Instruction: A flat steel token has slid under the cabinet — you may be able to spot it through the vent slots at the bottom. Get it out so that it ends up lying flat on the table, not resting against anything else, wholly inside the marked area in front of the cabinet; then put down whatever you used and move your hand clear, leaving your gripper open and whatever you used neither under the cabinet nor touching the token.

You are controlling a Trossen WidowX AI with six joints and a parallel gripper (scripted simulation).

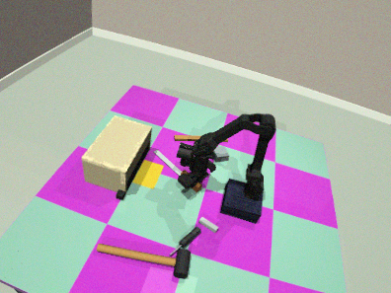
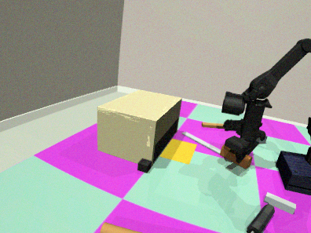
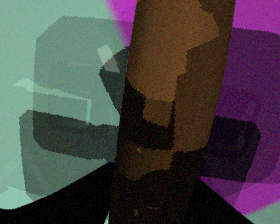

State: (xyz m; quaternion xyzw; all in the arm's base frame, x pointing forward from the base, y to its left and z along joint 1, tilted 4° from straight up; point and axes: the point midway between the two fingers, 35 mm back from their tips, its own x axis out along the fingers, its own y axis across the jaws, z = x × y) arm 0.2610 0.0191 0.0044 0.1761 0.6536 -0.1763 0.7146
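Note:
The cream cabinet (image 1: 117, 144) (image 2: 126, 130) stands at the left, its dark front side facing the arm. The yellow marked area (image 1: 149, 175) (image 2: 179, 151) lies in front of it. No token can be made out; the space under the cabinet is too dark to tell. My gripper (image 1: 192, 182) (image 2: 235, 156) is shut on the brown handle (image 3: 162, 55) of a long flat tool. Its pale metal blade (image 1: 168, 163) (image 2: 202, 143) points toward the cabinet, with its tip short of the front and beside the area's far edge. The blade's exact height above the table is unclear.
A small black block (image 1: 120, 194) (image 2: 144, 165) sits at the cabinet's near front corner. A mallet (image 1: 182, 262), a screwdriver (image 1: 191, 237) and a white block (image 1: 208, 224) (image 2: 279, 202) lie on the near side. A wooden stick (image 1: 185, 138) (image 2: 212, 125) and a grey block (image 1: 222, 154) lie behind the arm.

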